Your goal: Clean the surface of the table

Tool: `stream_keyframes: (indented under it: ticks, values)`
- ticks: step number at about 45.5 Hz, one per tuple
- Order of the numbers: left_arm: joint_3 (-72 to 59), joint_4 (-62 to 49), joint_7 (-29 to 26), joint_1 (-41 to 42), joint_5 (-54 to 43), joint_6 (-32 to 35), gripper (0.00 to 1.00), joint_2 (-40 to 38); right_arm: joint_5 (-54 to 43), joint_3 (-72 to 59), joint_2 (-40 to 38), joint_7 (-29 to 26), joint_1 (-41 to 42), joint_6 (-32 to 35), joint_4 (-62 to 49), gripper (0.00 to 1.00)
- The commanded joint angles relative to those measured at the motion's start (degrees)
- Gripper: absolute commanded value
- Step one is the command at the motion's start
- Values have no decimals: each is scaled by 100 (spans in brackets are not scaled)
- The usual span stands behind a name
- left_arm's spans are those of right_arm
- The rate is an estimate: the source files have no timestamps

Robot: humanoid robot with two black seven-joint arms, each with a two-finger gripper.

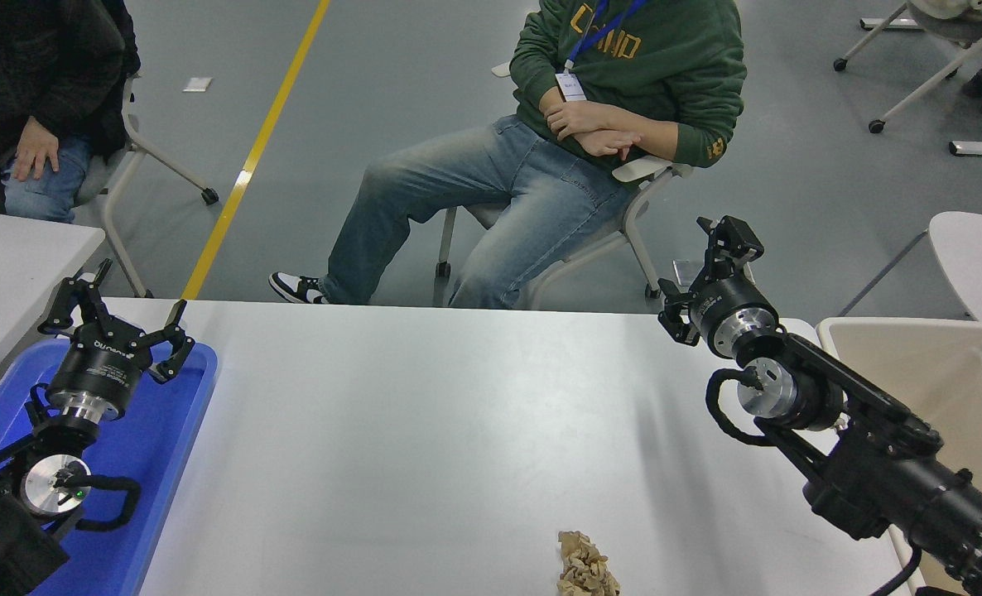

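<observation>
The table surface [458, 414] is a wide matte white-grey top that fills the lower picture. A crumpled tan wad of paper [586, 567] lies on it near the front edge, right of centre. My right gripper [690, 261] hangs open and empty above the table's far right corner, far from the wad, its arm reaching in from the lower right. My left gripper [118, 298] is parked open over the blue tray at the left edge.
A blue tray [168, 430] sits at the table's left edge and a beige bin [938, 372] at its right. Smaller white tables [19, 248] flank both sides. A person in a green sweatshirt [623, 74] sits on a chair beyond the far edge, another at top left.
</observation>
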Motion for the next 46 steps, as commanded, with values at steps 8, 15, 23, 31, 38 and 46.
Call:
stream_keyframes:
  ticks: [8,15,23,31,38,46]
  values:
    - [0,0,7,9,0,0,100,0,-2,103,54,36,-106,1,-130,100]
    - [0,0,7,9,0,0,100,0,-2,103,63,36,-106,63,-437,100]
    - [0,0,7,0,0,0,100,0,-2,95,81,89,-133,80,-482,100]
    - [0,0,7,0,0,0,100,0,-2,95,81,106,-150,89,-482,100]
    - [0,0,-2,0,0,0,100,0,-64,86,160,106,-247,80,-490,100]
    - [0,0,7,0,0,0,100,0,137,77,213,115,-370,475,-482,100]
